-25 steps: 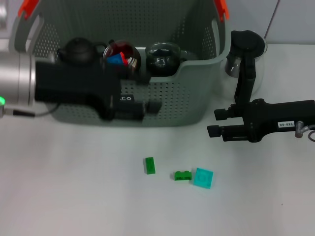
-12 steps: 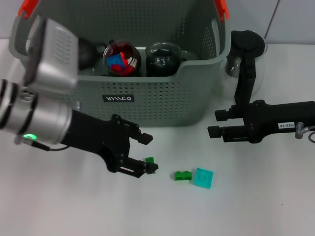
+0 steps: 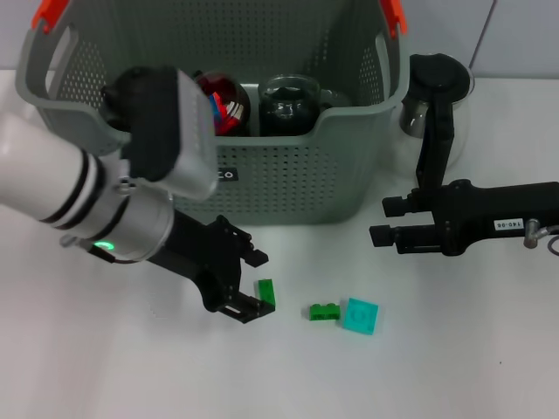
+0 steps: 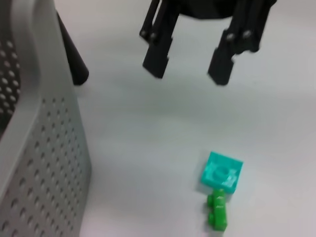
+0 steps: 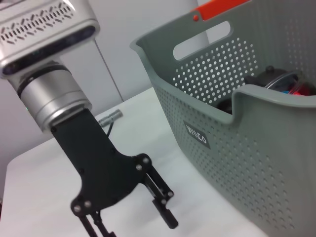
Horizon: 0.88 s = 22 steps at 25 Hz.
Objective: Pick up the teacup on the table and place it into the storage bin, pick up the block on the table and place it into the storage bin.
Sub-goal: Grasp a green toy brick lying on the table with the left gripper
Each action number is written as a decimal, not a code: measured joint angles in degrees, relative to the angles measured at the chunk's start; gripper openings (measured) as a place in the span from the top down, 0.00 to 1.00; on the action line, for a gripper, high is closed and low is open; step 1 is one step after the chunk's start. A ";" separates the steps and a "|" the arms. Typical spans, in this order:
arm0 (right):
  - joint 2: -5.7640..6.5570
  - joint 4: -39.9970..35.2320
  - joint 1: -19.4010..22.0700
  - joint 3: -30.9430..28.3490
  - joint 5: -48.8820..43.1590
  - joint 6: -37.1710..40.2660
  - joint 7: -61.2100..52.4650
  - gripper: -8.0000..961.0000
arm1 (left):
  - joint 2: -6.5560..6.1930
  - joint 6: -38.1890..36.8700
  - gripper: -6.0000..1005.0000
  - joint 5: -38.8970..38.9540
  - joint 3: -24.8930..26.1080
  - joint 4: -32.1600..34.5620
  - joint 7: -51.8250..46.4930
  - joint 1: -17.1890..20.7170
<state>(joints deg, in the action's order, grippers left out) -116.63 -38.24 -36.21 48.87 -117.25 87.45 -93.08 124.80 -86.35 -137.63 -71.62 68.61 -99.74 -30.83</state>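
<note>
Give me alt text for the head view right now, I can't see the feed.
The left gripper is just above the white table, open beside a green block, in front of the grey storage bin. A second green block and a teal block lie nearby; the right gripper waits beside the bin.

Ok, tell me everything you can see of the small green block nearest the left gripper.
The small green block is a bright green, plastic-looking rectangular brick, lying on the white table in front of the storage bin. It lies flat. The left gripper is open above and beside it, one finger well above its lower end. It sits apart from the other green brick and the teal tile.
</note>
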 joint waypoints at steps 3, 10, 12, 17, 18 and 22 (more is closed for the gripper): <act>-0.01 0.07 0.01 0.00 0.00 -0.01 0.00 0.33 | 0.00 2.24 0.33 -2.01 -3.18 0.15 -4.37 -0.95; 0.02 0.07 0.01 0.00 0.04 0.00 0.00 0.33 | 0.00 4.95 0.34 -13.48 -13.01 0.95 -21.39 -4.52; 0.04 0.09 0.01 0.00 0.06 0.00 0.02 0.33 | 0.01 5.08 0.34 -15.18 -14.85 1.19 -24.06 -4.91; -0.02 0.28 0.01 0.00 0.04 0.00 0.15 0.33 | 0.00 5.47 0.40 -15.42 -16.70 1.62 -26.50 -5.07; -0.02 0.27 0.01 0.00 0.02 0.00 0.16 0.33 | 0.00 5.72 0.41 -15.42 -18.07 1.62 -27.74 -5.17; 0.03 0.28 0.07 0.00 -0.01 0.00 0.21 0.33 | 0.01 5.94 0.41 -15.44 -20.87 1.70 -29.84 -5.55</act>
<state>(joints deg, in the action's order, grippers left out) -116.59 -37.96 -36.15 48.87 -117.27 87.45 -92.87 124.81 -80.41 -153.07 -92.48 70.31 -129.58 -36.38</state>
